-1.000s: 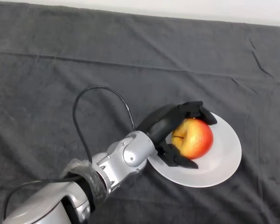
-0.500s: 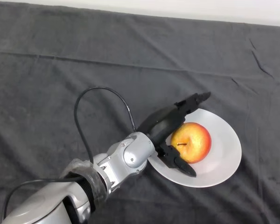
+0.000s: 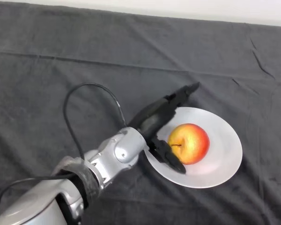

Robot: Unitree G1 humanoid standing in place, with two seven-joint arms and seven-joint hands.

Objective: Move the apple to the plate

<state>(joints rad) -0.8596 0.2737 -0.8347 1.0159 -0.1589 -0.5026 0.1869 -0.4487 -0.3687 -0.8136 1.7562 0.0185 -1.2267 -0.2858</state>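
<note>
A silver-grey arm (image 3: 107, 157) is reaching in from the lower left of the frame, slanting up toward the centre over the dark cloth (image 3: 61, 70) that is covering the table. At its end, the black left hand (image 3: 154, 119) is spreading wide, holding nothing: its fingers (image 3: 185, 91) are stretching straight toward the upper right, past the upper-left rim of the plate, while the thumb (image 3: 171, 159) is pointing down and to the right over the plate's left edge. Just right of the hand, the red and yellow apple (image 3: 189, 143) is sitting on the white plate (image 3: 225, 150), right of centre in the frame, stem side facing left. The thumb is lying just beside the apple's lower left; whether it is touching cannot be told.
</note>
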